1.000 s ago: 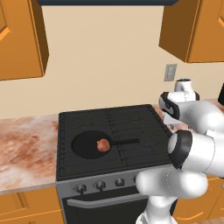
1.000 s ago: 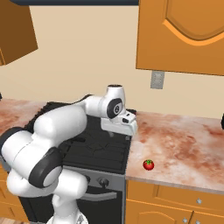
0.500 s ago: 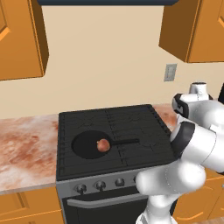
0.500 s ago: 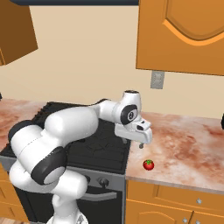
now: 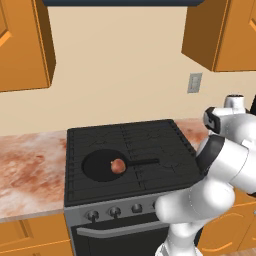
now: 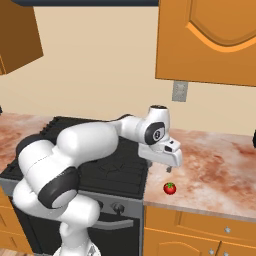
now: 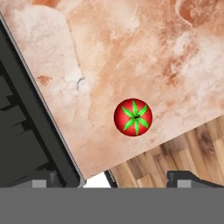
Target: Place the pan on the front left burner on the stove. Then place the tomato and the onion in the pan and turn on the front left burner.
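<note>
The black pan (image 5: 100,167) lies on the front left burner (image 5: 80,187) of the stove (image 5: 165,137), its handle pointing right. In the pan rests the brownish onion (image 5: 118,166). The red tomato (image 6: 170,188) sits on the counter right of the stove, near the front edge. My gripper (image 6: 160,166) hangs open just above and slightly behind the tomato, nothing between its fingers. From the hand view, the tomato (image 7: 133,117) with its green stem lies ahead of the gripper (image 7: 113,179), a little right of centre.
Dark knobs (image 5: 115,211) line the stove's steel front panel. The marbled counter (image 6: 220,170) runs to the right of the stove and another stretch (image 5: 30,160) to its left. Orange wall cabinets (image 6: 210,40) hang above. A wall outlet (image 6: 179,91) sits behind the counter.
The arm has swung right, from over the stove's right side to over the counter above the tomato. The gripper stayed open. Pan and onion have not moved.
</note>
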Robot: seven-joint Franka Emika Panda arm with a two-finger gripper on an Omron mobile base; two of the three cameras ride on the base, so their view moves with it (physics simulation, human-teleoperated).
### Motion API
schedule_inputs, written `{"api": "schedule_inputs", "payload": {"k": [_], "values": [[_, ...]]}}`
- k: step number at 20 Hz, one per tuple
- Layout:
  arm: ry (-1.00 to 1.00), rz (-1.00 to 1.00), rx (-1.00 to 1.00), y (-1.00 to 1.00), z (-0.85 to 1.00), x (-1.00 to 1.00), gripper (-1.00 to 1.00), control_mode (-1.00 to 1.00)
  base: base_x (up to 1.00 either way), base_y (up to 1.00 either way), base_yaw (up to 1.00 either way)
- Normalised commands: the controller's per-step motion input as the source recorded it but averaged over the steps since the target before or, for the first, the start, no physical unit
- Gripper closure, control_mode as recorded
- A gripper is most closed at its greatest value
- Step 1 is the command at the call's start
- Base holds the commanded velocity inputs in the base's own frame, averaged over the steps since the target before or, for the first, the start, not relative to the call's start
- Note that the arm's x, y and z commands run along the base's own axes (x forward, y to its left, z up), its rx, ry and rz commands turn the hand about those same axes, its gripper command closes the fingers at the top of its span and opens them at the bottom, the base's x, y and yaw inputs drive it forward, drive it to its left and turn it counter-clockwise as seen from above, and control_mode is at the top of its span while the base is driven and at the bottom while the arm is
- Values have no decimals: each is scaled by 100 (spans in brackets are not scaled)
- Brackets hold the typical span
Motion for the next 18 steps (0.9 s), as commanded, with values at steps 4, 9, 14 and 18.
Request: {"api": "schedule_inputs", "payload": {"k": [4,9,14,18], "values": [[0,0,0,-13,-3,0,-100,-100,0,0,0],[0,0,0,-16,-10,-3,-100,-100,0,0,0],[0,0,0,-17,-7,-1,-100,-100,0,0,0],[-1,0,0,-16,-7,0,-100,-100,0,0,0]]}}
